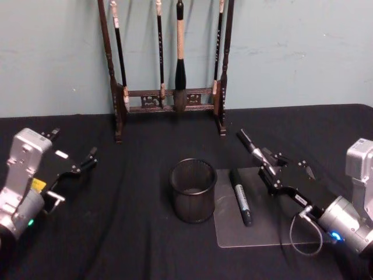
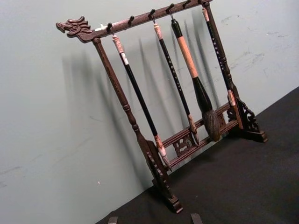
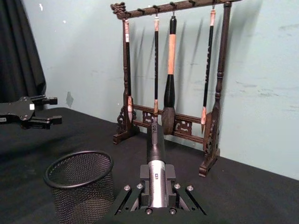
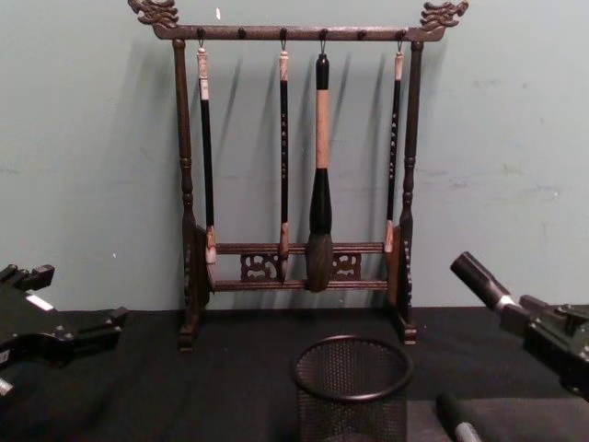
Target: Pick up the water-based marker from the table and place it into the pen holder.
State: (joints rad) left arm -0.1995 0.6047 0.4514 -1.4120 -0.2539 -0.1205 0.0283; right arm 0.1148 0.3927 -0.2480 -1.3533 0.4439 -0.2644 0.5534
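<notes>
The right gripper (image 1: pixel 269 168) hangs right of the holder (image 1: pixel 193 189) and a little farther back, its jaws pinching a black marker (image 1: pixel 249 144) by its silver-banded rear end. The marker's long axis runs straight out of the gripper: the free dark end points away from the robot, toward the right foot of the rack (image 1: pixel 169 96) behind the holder. It tilts upward, clear of the counter (image 1: pixel 128 233) and higher than the holder's rim. A second marker (image 1: pixel 240 196) lies flat on a clear sheet (image 1: pixel 262 233) just right of the holder. Its axis runs near to far, the far end leaning slightly toward the holder. The left gripper (image 1: pixel 73 146) sits well left of the holder, jaws spread and empty.
</notes>
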